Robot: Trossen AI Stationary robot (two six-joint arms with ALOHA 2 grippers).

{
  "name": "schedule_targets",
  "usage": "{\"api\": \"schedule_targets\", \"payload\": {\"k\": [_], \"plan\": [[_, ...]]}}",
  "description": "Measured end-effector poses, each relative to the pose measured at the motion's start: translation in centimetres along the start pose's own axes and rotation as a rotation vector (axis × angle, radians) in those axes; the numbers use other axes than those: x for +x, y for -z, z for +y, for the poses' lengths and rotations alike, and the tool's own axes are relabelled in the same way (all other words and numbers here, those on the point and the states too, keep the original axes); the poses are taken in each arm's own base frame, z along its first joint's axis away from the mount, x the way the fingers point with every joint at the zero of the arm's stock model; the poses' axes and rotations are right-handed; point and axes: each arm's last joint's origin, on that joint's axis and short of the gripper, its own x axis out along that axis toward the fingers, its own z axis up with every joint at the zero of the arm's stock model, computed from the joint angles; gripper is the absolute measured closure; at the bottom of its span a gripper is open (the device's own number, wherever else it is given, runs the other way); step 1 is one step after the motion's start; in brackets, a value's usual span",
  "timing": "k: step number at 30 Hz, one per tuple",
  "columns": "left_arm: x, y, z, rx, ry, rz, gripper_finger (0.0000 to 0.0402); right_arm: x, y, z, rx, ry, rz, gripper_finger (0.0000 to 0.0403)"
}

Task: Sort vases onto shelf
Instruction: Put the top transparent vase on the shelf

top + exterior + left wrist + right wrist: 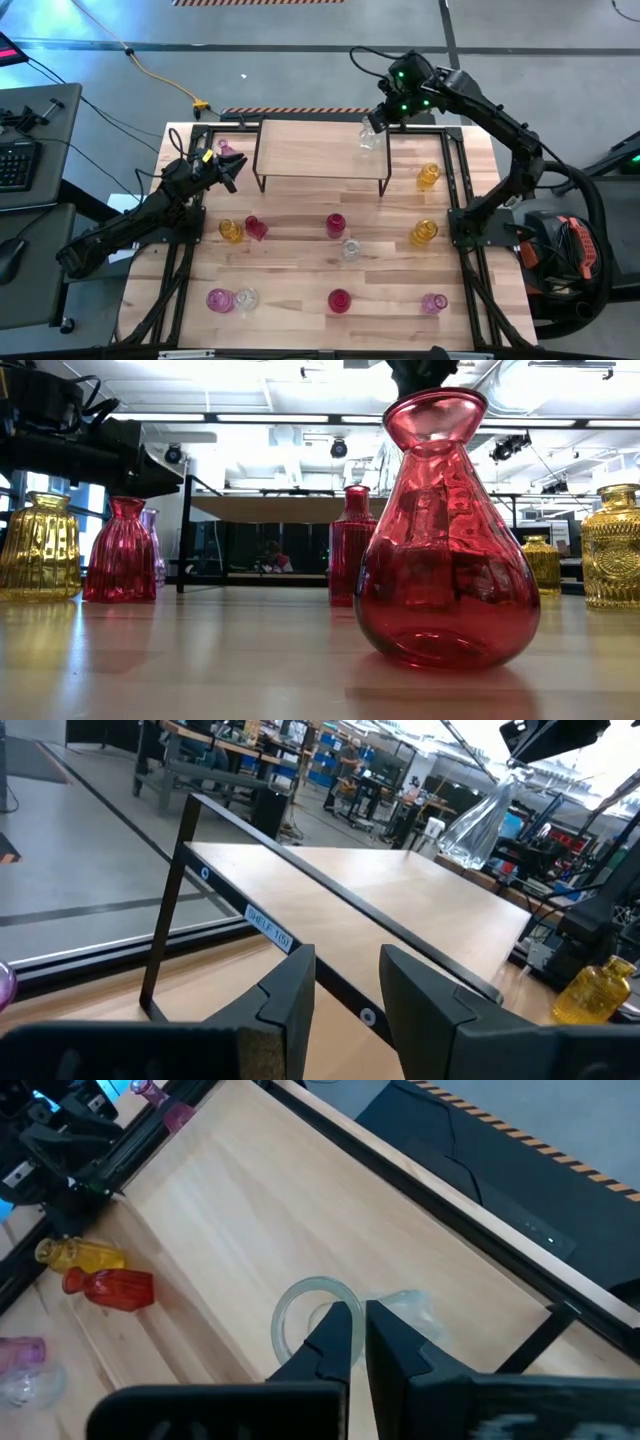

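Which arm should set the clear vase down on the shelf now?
Right. The right gripper is shut on the clear vase's rim above the shelf; the left gripper is empty beside it.

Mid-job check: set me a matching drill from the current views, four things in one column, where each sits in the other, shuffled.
Things:
1. clear vase
2. left pincer
3. pink vase
4. red vase

Places:
A. on the table's front row, in the middle
B. by the shelf's left end, holding nothing
C. over the shelf's right rear corner, its rim pinched by the right pincer
D. at the table's rear left corner, behind the left arm

Pairs: 1-C, 2-B, 3-D, 4-A
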Motion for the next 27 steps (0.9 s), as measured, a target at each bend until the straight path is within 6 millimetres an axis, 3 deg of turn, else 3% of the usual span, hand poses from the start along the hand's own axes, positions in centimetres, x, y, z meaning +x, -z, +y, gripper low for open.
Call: {"api": "schedule_targets", "payload": {"k": [18,27], "plan": [[0.0,0.0,0.0,0.000,0.000,0.001,0.0294,0.0,-0.8,-1.4,-0.040,-0.067,-0.022,0.0403],[0.0,0.0,0.0,0.000,0.000,0.001,0.0294,1.5,1.2,-3.2,0.016,-0.093,-0.007,0.0403]]}}
